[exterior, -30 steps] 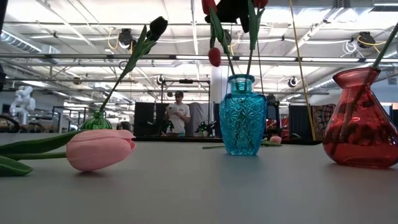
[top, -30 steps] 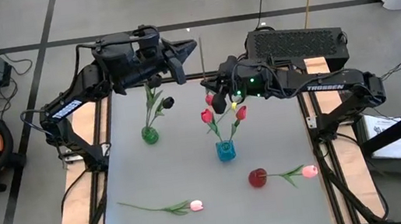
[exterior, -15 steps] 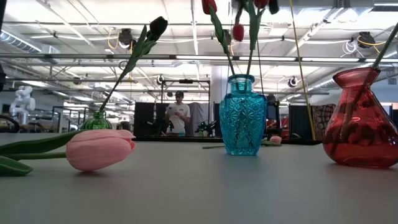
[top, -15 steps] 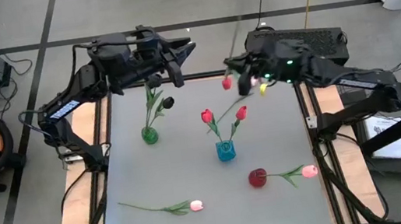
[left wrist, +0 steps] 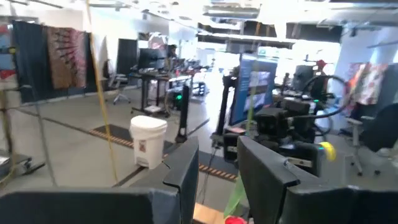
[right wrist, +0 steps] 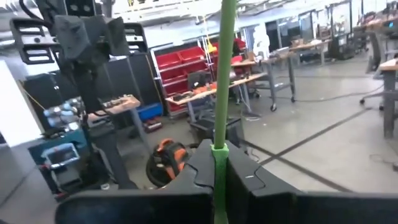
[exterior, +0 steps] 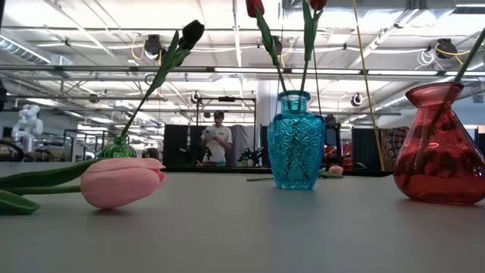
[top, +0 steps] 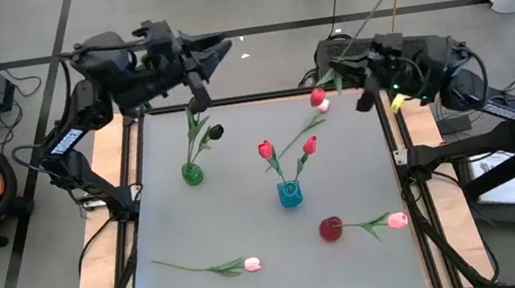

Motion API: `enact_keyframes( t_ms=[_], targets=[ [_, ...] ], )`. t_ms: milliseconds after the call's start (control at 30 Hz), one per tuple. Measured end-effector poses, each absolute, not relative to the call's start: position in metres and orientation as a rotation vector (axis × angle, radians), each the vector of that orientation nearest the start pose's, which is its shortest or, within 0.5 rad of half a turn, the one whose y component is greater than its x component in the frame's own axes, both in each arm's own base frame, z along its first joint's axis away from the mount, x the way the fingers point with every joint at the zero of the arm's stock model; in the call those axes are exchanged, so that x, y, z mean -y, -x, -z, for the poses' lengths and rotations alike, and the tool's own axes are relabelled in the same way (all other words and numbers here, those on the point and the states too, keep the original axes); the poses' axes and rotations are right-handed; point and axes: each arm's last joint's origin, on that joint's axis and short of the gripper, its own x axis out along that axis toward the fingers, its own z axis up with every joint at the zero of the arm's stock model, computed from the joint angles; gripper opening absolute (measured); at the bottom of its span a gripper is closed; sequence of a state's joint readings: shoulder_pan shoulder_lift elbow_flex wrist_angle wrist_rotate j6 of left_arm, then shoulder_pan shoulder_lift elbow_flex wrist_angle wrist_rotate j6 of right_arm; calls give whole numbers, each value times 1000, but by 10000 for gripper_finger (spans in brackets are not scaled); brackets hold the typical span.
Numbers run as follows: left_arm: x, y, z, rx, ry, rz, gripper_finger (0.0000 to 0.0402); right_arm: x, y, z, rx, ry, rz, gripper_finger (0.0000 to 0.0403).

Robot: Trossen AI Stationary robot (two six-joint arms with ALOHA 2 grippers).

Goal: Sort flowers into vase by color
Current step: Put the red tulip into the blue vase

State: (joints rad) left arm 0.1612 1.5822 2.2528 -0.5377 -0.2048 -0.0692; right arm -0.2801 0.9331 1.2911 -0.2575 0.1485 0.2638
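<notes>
- We see the right gripper (top: pixel 362 82) raised by the table's (top: pixel 180 236) far right corner, fingers (right wrist: pixel 205 168) clamped tight on the green stem (right wrist: pixel 222 81) of a red tulip (top: pixel 318 98), its bud hanging over the far right part of the tabletop
- Left gripper (top: pixel 208 65) sits above the far edge, fingers (left wrist: pixel 186 168) parted w/ nothing between them
- Green vase (top: pixel 192 174): two near-black tulips (top: pixel 216 131)
- Blue vase (top: pixel 290 194): two red tulips (top: pixel 265 149)
- Red vase (top: pixel 330 228) w/ a pink tulip (top: pixel 397 219) standing in it
- Another pink tulip (top: pixel 251 264) lies flat nr the front left
</notes>
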Motion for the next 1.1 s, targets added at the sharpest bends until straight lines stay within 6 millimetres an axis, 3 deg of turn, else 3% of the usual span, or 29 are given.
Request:
enact_keyframes(
  t_ms=[233,433,633,867,1100],
  targets=[
    [-47,-269,-579,130,15,-335,116,45,-157,-468,161,-430,238,0],
    [-45,-270,-574,70,-39,-331,116,42,-174,-461,63,-642,7,0],
    [-45,-270,-568,4,-65,-331,116,43,-190,-454,-31,-827,-112,0],
    [-36,-271,-559,-129,-288,-283,116,42,-196,-452,-88,-987,-189,2],
    [-28,-272,-557,-168,-516,-249,116,41,-195,-461,-28,-1131,-245,3]
  ],
)
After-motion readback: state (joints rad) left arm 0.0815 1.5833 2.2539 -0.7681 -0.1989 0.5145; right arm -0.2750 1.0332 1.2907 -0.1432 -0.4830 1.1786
